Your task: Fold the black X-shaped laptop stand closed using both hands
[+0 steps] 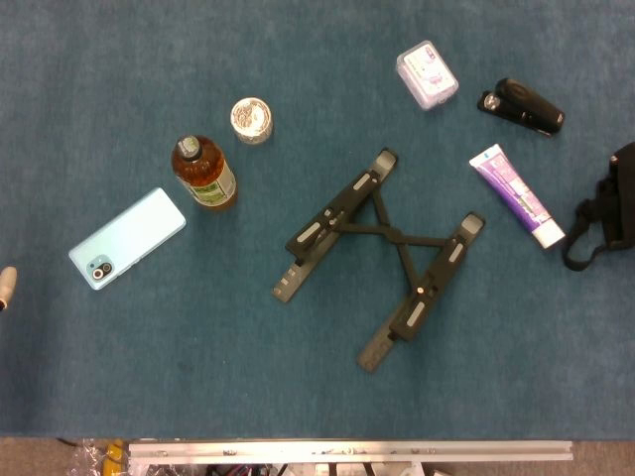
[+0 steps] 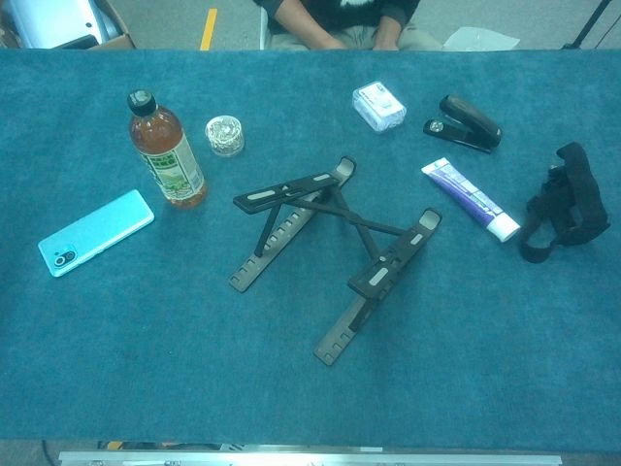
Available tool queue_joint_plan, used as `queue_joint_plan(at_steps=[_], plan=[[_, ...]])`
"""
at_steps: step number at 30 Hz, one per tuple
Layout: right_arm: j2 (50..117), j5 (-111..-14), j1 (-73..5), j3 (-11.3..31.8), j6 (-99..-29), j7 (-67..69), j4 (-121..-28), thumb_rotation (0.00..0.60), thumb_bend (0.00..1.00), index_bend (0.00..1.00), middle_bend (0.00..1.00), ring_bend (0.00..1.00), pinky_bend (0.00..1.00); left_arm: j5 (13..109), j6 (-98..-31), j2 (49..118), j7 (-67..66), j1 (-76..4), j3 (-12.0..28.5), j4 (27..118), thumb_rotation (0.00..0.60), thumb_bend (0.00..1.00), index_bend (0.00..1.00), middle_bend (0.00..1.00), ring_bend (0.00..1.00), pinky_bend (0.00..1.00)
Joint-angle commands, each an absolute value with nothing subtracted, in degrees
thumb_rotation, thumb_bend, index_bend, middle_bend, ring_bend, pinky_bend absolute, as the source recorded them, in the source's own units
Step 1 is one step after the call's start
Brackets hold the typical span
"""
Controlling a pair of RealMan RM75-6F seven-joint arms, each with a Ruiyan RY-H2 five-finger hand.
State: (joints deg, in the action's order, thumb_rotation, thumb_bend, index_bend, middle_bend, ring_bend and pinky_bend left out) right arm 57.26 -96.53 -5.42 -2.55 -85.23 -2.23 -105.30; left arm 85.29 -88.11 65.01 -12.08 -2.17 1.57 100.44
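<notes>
The black X-shaped laptop stand (image 1: 382, 256) lies spread open in the middle of the blue table cloth, also seen in the chest view (image 2: 335, 248). Its two long rails are splayed apart and joined by crossed thin bars. In the chest view the upper support bars are raised above the rails. Nothing touches the stand. A small pale tip (image 1: 5, 287) pokes in at the left edge of the head view, well left of the stand. It looks like a fingertip of my left hand, and the rest of that hand is out of frame. My right hand shows in neither view.
Left of the stand are a tea bottle (image 1: 204, 172), a light blue phone (image 1: 127, 239) and a small round jar (image 1: 251, 120). To the right lie a white box (image 1: 428, 74), a black stapler (image 1: 522, 106), a tube (image 1: 516, 194) and a black strap (image 1: 607, 210).
</notes>
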Motion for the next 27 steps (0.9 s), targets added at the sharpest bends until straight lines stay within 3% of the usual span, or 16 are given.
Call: queue_joint_plan(at_steps=[1, 20, 27], plan=[[57.48, -96.74, -5.56, -2.53, -84.93, -2.26, -105.18, 0.600, 0.20, 0.11, 0.29, 0.20, 0.06, 85.41, -87.98, 64.91, -11.78, -2.13, 1.44, 100.36, 0.600, 0.28, 0.19, 0.17, 0.14, 0.14], [59.34, -103.74, -9.97, -3.34, -79.68, -0.34, -108.74, 0.600, 0.20, 0.11, 0.29, 0.20, 0.06, 85.07, -88.53, 63.75, -12.29, -1.97, 2.17, 101.61, 0.600, 0.28, 0.19, 0.17, 0.14, 0.14], [62.41, -107.60, -13.16, -3.91, -75.16, -2.51, -111.97, 0.600, 0.10, 0.11, 0.29, 0.19, 0.06, 85.94, -88.77, 63.43, -12.98, -2.34, 2.45, 102.45, 0.600, 0.28, 0.19, 0.17, 0.14, 0.14]])
